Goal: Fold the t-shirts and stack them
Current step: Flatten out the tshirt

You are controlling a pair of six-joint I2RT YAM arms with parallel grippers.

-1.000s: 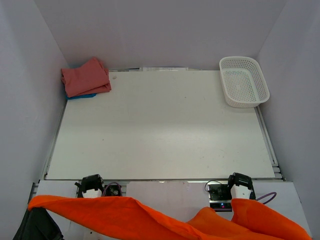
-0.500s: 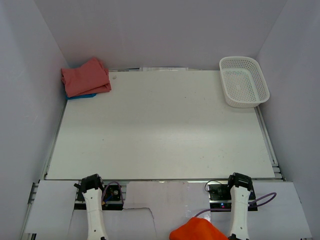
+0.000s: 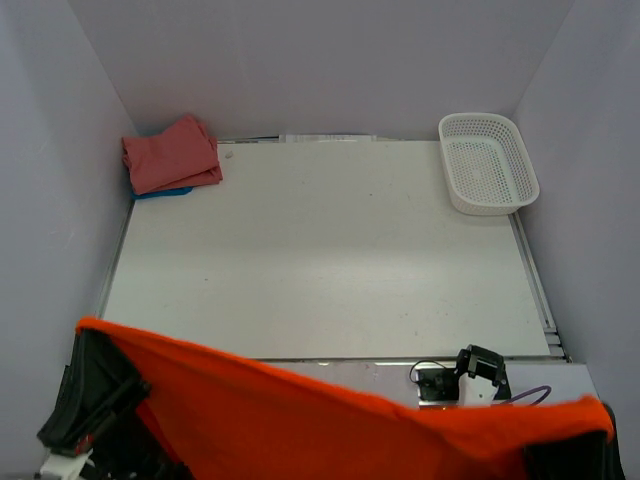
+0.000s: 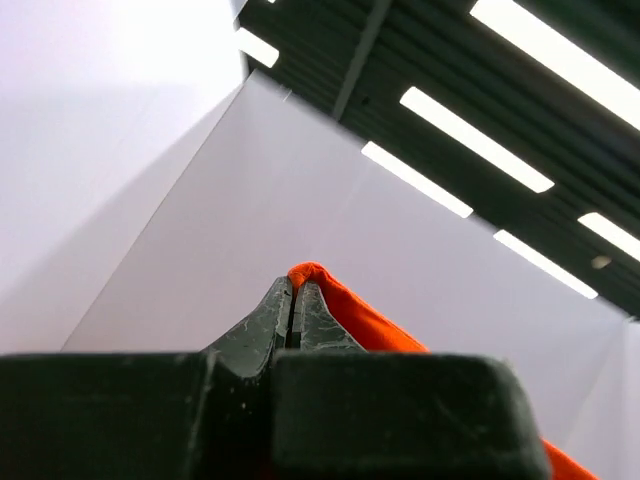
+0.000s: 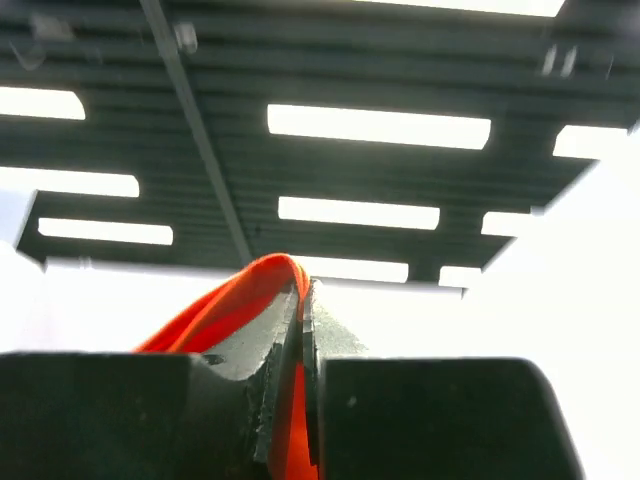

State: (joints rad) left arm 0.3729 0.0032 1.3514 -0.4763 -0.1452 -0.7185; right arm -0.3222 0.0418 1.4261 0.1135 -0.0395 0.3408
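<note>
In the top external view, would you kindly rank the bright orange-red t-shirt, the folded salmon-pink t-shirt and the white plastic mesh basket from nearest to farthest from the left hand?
1. The bright orange-red t-shirt: pinched in the left hand, at the near edge.
2. The folded salmon-pink t-shirt: far left corner.
3. The white plastic mesh basket: far right corner.

Pale walls enclose white table; ceiling striplights glow

Plain orange-red t-shirt; plain salmon-pink t-shirt; blue t-shirt; white mesh basket; white table.
</note>
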